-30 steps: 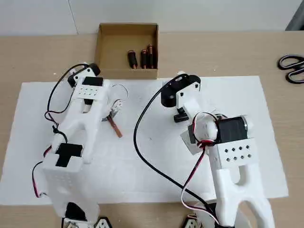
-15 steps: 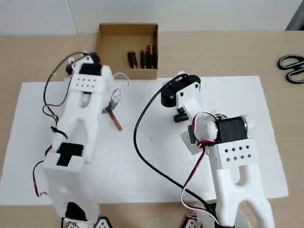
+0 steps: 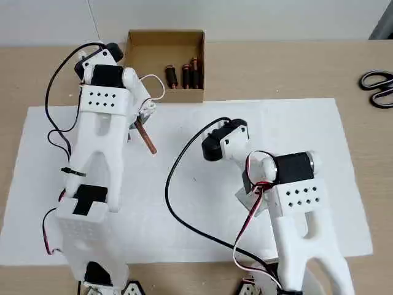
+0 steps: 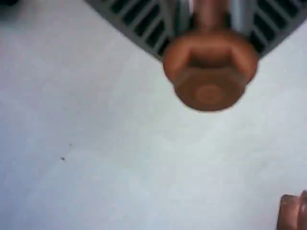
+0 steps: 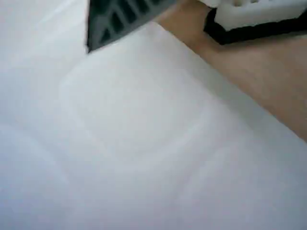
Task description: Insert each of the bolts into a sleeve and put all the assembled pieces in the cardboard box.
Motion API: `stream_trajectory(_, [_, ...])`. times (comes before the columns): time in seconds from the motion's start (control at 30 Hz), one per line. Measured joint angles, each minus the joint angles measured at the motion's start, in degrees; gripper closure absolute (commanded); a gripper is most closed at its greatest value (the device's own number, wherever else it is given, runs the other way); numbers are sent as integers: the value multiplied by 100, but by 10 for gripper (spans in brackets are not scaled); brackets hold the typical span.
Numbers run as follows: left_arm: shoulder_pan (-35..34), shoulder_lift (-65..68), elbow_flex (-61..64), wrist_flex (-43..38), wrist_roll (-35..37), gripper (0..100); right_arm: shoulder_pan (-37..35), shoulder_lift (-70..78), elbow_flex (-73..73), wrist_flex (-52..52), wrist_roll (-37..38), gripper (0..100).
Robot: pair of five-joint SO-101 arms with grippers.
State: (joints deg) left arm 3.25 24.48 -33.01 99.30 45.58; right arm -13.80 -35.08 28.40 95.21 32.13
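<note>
A copper bolt [image 3: 146, 136] hangs tilted above the white paper, just in front of the cardboard box [image 3: 139, 58]. My left gripper [image 3: 140, 123] is shut on its shaft. In the left wrist view the bolt's round head [image 4: 209, 76] points at the camera, clamped between the grey jaws of the left gripper [image 4: 209, 19]. Several dark, copper-tipped assembled pieces [image 3: 184, 75] lie in the box's near right corner. My right gripper [image 3: 216, 144] hovers over the middle of the paper, apart from every piece. A copper piece [image 4: 293, 211] shows at the frame's edge; what it is I cannot tell.
A white paper sheet [image 3: 295, 123] covers the wooden table [image 3: 276, 67] between the arms. Scissors [image 3: 377, 88] lie at the far right. In the right wrist view, bare paper [image 5: 144, 143] meets the wood [image 5: 268, 86].
My left arm has carried the bolt up and away from me, closer to the box. My right arm has drawn back and a little left.
</note>
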Motion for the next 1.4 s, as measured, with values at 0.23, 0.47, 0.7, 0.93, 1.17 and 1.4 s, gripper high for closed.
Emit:
stream_trajectory(0.23, [0,0,0,0,0,994,-9,237,0,-765,844,794])
stream_trajectory(0.47, [0,0,0,0,-167,994,44,1345,-396,-1292,1046,794])
stream_trajectory(0.7, [0,0,0,0,-176,994,35,2875,-1697,-1336,1116,794])
stream_trajectory(0.93, [0,0,0,-79,-176,994,26,3569,-2224,-1319,1538,794])
stream_trajectory(1.17, [0,0,0,-97,-185,994,-88,3622,-2233,-1160,2127,794])
stream_trajectory(1.4, [0,0,0,-97,-185,994,-88,4193,-2233,-1160,2708,794])
